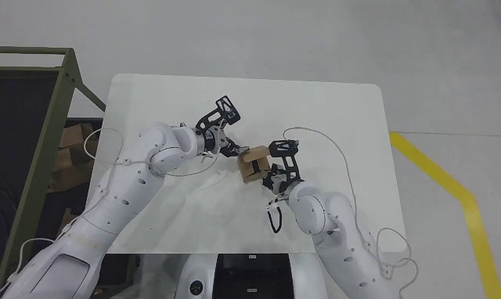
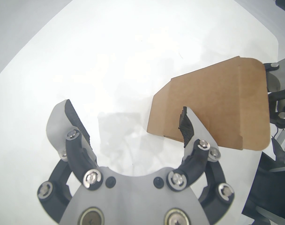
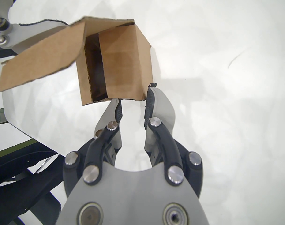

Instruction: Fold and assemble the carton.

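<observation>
A small brown carton (image 1: 254,165) is held near the middle of the white table (image 1: 329,111), between the two grippers. In the right wrist view the carton (image 3: 119,64) has one end partly covered by an inner flap, and a large flap (image 3: 39,59) swings out to the side. My right gripper (image 3: 133,100) is shut on the carton's lower corner. My left gripper (image 2: 129,122) is open; one of its fingers (image 2: 188,127) rests against the outer face of the carton (image 2: 215,108), the other stands off over bare table. In the top view the left gripper (image 1: 233,131) lies on the carton's far-left side and the right gripper (image 1: 272,167) on its near-right side.
A green metal rack (image 1: 47,142) holding flat cardboard stands off the table's left edge. A thin white cable (image 1: 333,146) loops over the table from the right arm. A yellow floor line (image 1: 438,174) runs to the right of the table.
</observation>
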